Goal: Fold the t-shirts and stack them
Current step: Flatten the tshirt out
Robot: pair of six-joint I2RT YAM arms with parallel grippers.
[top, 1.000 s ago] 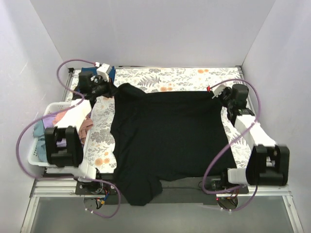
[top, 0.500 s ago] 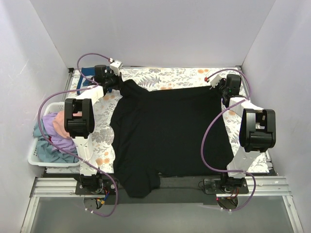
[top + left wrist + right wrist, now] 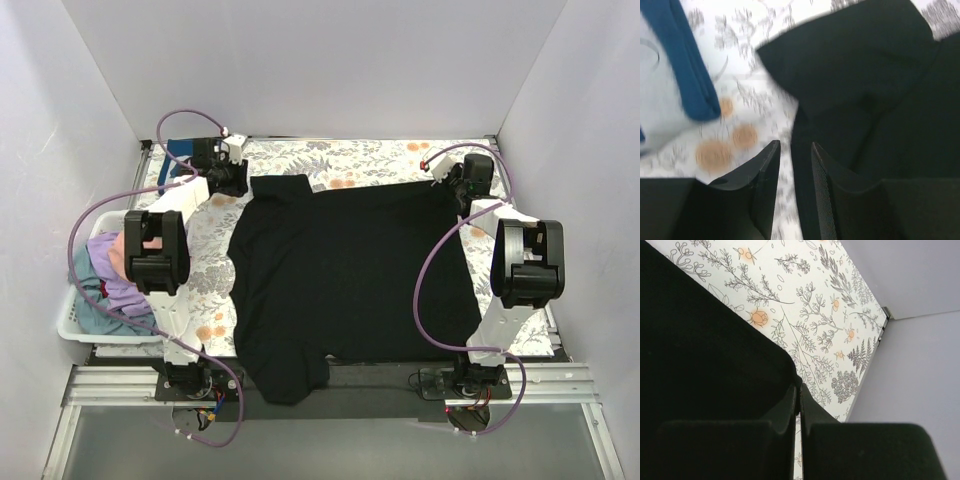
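Note:
A plain black t-shirt (image 3: 350, 270) lies spread flat on the floral table cover, its near hem hanging over the front edge. My left gripper (image 3: 228, 180) is at the shirt's far left corner. In the left wrist view it (image 3: 795, 145) is open just above the shirt's edge (image 3: 865, 75) and holds nothing. My right gripper (image 3: 463, 188) is at the far right corner. In the right wrist view it (image 3: 799, 386) is shut on the corner of the black shirt (image 3: 700, 340). Pink, lavender and teal shirts (image 3: 105, 285) lie heaped in the basket.
A white plastic basket (image 3: 70, 325) stands on the table's left edge. A dark blue folded cloth (image 3: 180, 157) lies at the far left corner, also seen in the left wrist view (image 3: 692, 70). White walls close in the back and sides.
Both arms have reached to the far edge, drawing the shirt out. My left gripper has let go of the far left corner, which now lies flat. The right still holds its corner.

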